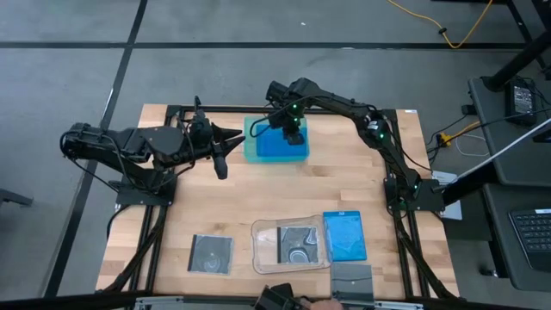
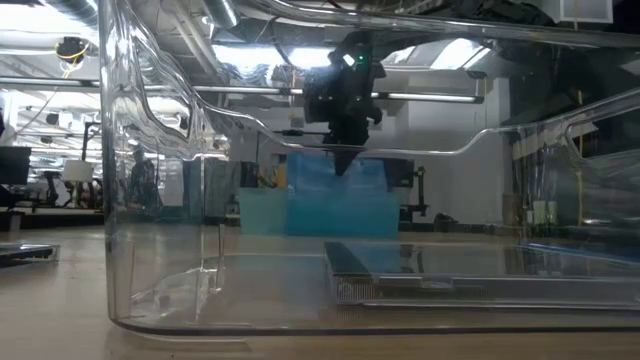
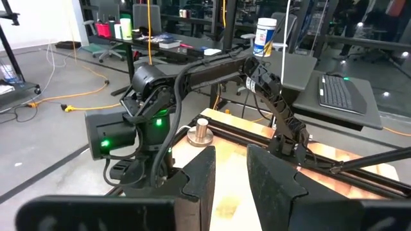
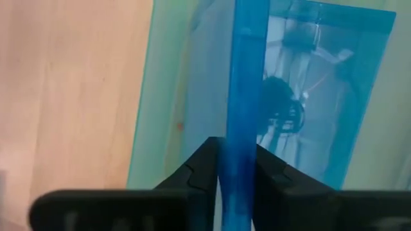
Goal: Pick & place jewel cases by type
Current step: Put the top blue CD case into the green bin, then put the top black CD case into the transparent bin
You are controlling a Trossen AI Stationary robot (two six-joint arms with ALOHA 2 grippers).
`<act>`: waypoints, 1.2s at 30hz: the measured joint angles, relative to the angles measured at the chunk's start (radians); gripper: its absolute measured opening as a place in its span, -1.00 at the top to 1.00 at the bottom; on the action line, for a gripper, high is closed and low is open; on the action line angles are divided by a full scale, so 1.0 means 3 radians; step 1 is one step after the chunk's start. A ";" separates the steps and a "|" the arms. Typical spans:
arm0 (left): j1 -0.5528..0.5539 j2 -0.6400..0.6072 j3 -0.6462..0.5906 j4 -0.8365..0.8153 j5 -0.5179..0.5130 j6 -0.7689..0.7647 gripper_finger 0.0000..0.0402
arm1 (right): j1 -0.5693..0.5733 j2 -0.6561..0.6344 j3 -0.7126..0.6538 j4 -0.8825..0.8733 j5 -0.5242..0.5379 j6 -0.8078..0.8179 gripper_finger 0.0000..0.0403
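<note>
The right gripper point(image 4: 236, 168) pinches a blue case point(image 4: 244, 90) on edge above the teal tray point(image 1: 251, 146), upper centre, probably to drop it in. The left gripper point(image 3: 230, 183), fingers slightly apart, waits at left.

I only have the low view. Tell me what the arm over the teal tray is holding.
Observer: The right gripper has a blue case on edge between its fingers, over the teal tray.
Operator: Say what's already in that tray.
Observer: One blue case lies flat inside.
Operator: Report the other arm.
Observer: The left gripper hangs beside the tray, holding nothing.
Operator: List what's left near me.
Observer: A disc case and a blue case on the table.
</note>
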 joint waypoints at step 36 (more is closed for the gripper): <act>-0.0056 0.0000 -0.0001 -0.1311 0.0547 -0.0545 0.59 | 0.0312 -0.0311 0.0286 0.0360 0.0346 0.1156 0.39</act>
